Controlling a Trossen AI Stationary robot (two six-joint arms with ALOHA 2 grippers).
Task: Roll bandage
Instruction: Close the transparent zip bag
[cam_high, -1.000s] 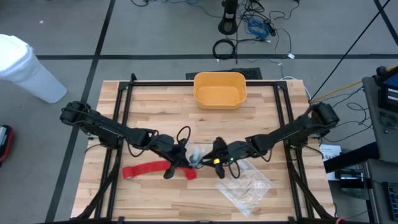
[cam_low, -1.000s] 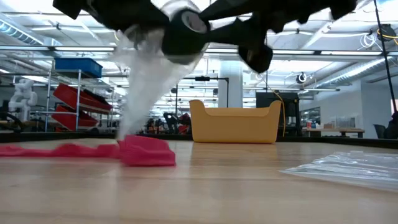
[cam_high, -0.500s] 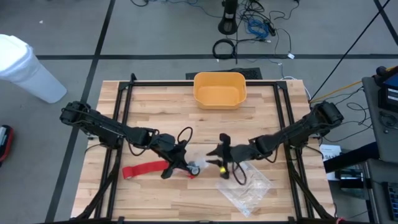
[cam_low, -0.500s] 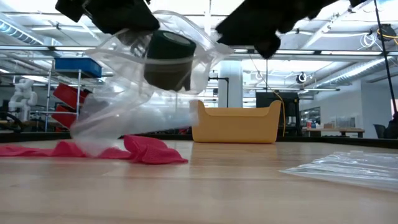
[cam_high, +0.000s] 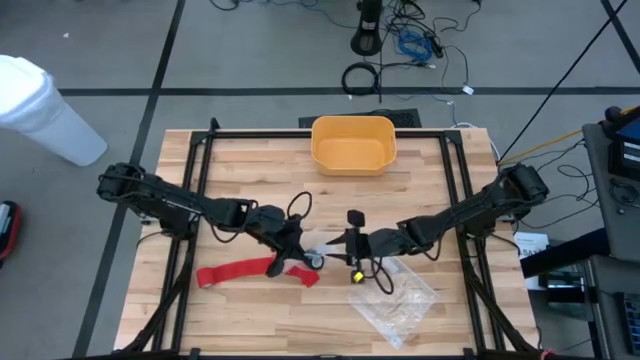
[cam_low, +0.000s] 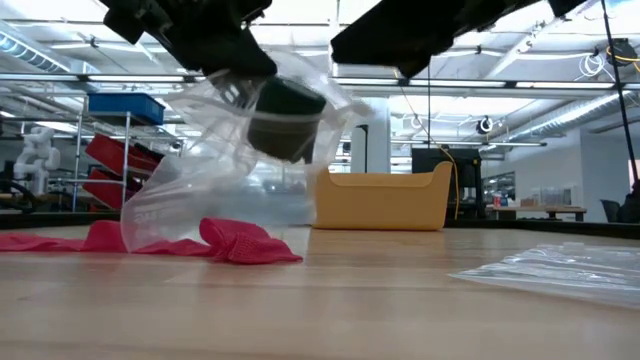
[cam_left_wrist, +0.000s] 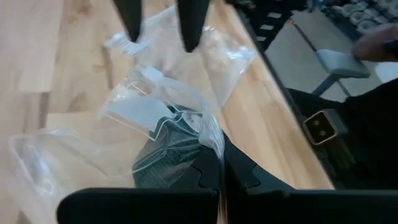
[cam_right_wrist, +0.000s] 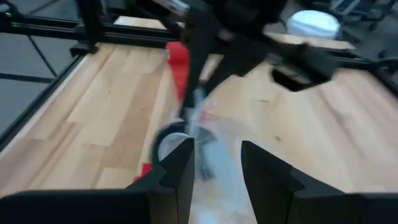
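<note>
The bandage (cam_high: 252, 270), a red fabric strip, lies unrolled on the table (cam_high: 250, 170) a little in front of its middle, left of centre, with its long axis running roughly parallel to the front edge; its right end is bunched into loose folds. Directly above that bunched end hangs the left gripper (cam_high: 296, 258), fingers fully closed on a clear plastic bag (cam_low: 215, 190) that contains a dark roll-shaped object (cam_low: 285, 120). The right gripper (cam_high: 350, 248) stands just to the right of the bag, fingers about a quarter open with nothing visibly between them. A second clear bag (cam_high: 397, 298) lies flat toward the front right corner, and a yellow bin (cam_high: 353, 143) sits at the back edge. The left arm is judged the nearer to the bandage, which lies below and to the left of both tools. The low view alone shows the bag lifted, draping down to the folds; the left wrist view alone shows the closed fingers pinching the film; only the high view shows the strip's full length.
</note>
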